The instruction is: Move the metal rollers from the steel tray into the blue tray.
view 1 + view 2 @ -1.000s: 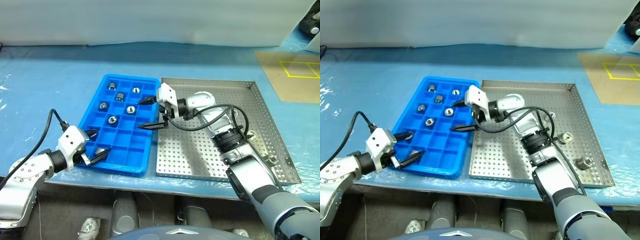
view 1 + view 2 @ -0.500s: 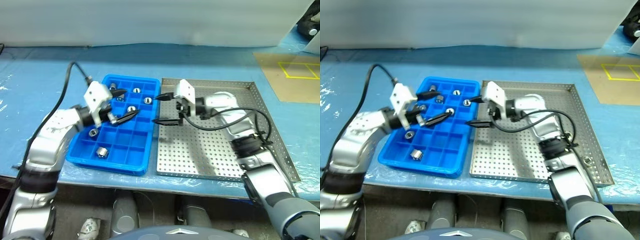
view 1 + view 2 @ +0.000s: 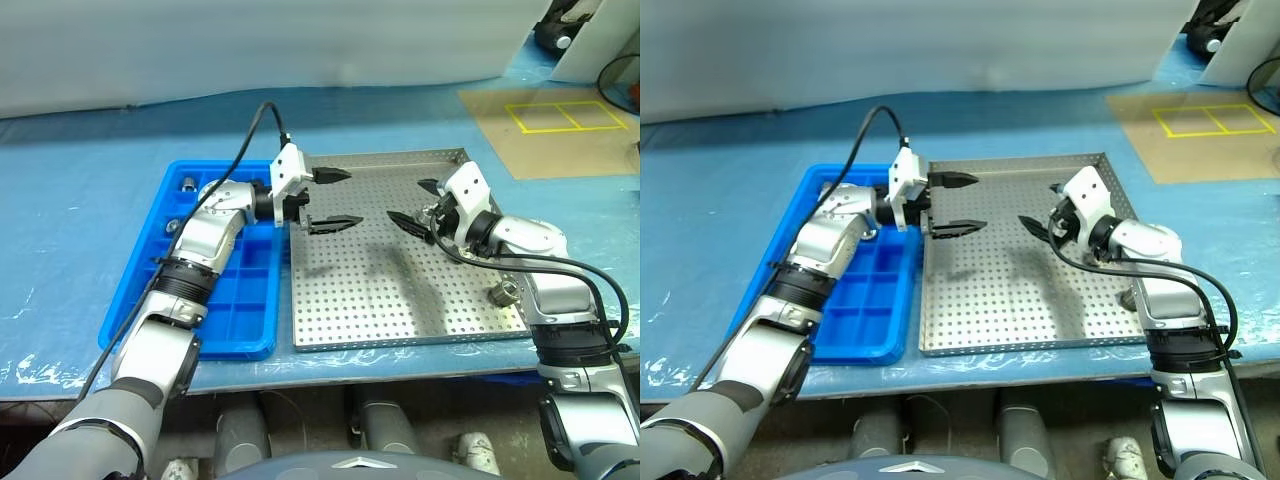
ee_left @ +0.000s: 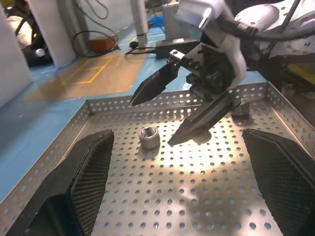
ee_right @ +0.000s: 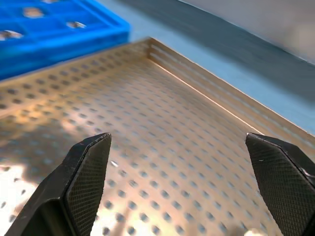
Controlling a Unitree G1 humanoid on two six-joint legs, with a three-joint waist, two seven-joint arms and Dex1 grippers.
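Head views: left pincer (image 3: 332, 198) held level above the steel tray (image 3: 400, 310), near the rim that adjoins the blue tray (image 3: 145, 300), fingers spread wide and empty. Right pincer (image 3: 418, 203) across from it over the same tray, pointing toward the left one, likewise spread wide with nothing between the fingers. Between the two pincers, bare perforated floor under open air; low raised rim all round. One of the metal rollers (image 3: 503, 293) just behind the right pincer, beside its forearm, near the tray's right rim: short, shiny, silver, standing on the floor. Blue tray behind the left pincer, under that arm, edge to edge with the steel tray; two silver rollers (image 3: 188, 183) in its far compartments, near compartments bare. Black cable arching over the left arm, another looping beside the right forearm. Blue sheeting over the counter (image 3: 80, 200); beyond the right pincer, a brown mat with yellow lines (image 3: 545, 120).

Left wrist view: own two fingers wide apart at the sides, empty. Ahead, the right pincer (image 4: 170, 115) tips down toward the floor, parted. Just beside its tips, a metal roller (image 4: 149, 137) upright on the perforated floor, centre hole facing up, clear of both fingers. Second roller (image 4: 239, 108) half hidden behind the right pincer. Tray corner and rim beyond.

Right wrist view: own fingers wide apart, nothing held. Bare perforated floor ahead up to the tray's rim (image 5: 206, 93); corner of the blue tray (image 5: 64, 29) past that rim, silver rollers in its compartments.
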